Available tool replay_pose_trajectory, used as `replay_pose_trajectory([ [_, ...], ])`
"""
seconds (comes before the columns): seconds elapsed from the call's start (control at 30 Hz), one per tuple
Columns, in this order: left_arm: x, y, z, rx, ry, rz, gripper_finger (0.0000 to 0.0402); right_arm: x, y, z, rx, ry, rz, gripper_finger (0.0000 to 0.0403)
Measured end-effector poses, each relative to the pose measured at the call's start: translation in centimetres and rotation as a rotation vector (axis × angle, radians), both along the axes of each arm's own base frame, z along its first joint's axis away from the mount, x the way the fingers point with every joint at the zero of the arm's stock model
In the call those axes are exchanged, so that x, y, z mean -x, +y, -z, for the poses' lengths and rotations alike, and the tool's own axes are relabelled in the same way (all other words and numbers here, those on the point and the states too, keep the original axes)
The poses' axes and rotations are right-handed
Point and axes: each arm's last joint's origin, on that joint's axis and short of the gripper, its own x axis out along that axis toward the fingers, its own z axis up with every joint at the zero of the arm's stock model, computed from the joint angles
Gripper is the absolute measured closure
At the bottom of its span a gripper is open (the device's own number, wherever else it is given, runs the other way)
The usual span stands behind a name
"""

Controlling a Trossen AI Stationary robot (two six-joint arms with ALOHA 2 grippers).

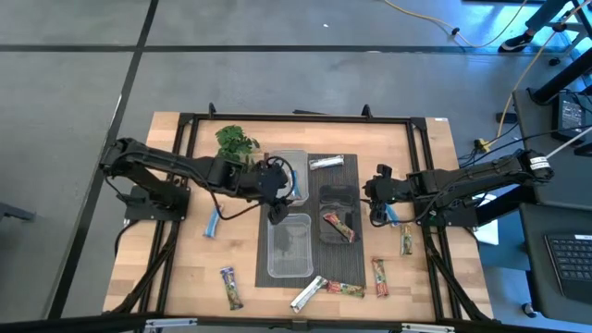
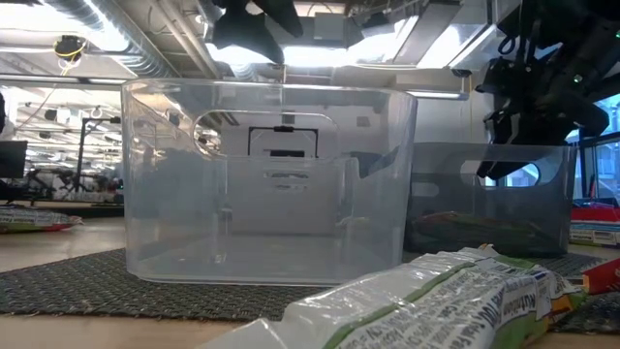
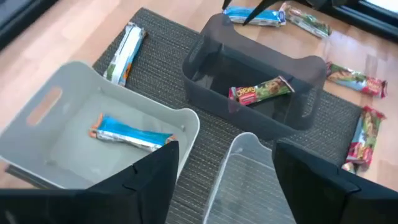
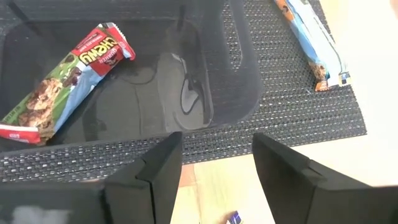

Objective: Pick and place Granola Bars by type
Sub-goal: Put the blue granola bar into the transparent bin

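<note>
Left gripper hovers near the middle of the bench, over the seam between the pale tub at the mat's 11 o'clock and the clear tub at its 7 o'clock. Its fingers are spread wide with nothing between them. Directly beneath, a blue granola bar lies flat on the floor of the pale tub.

Right gripper waits at 3 o'clock of the dark woven mat, just outside the dark tub. Its fingers stand apart over the mat's edge, and nothing shows between them. Inside the dark tub rests one red-and-green chewy bar, lying aslant.

On the mat at 12 o'clock lies a silver bar. At the mat's 6 o'clock edge a second silver bar lies touching a red-green bar. On bare bench, another blue bar sits at 9 o'clock of the mat, a red-green bar at 7 o'clock, another at 5 o'clock, and another at 4 o'clock. One more blue bar lies beside the right gripper at 3 o'clock.

A leafy green sprig sits at 11 o'clock, by the left arm.
</note>
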Motion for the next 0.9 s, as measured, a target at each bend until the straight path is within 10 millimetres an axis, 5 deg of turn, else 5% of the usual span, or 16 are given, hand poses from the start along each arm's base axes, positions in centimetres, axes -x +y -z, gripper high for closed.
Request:
replay_pose_trajectory([
  [0.5,0.2,-1.2,0.0,0.146,-0.038,-0.116,0.0148,0.3,0.0,0.3,-0.049,0.032,0.03,0.0205],
  [0.9,1.8,-7.6,2.1,0.4,-0.012,-0.422,0.0148,0.3,0.0,0.2,-0.05,0.032,0.03,0.0205],
])
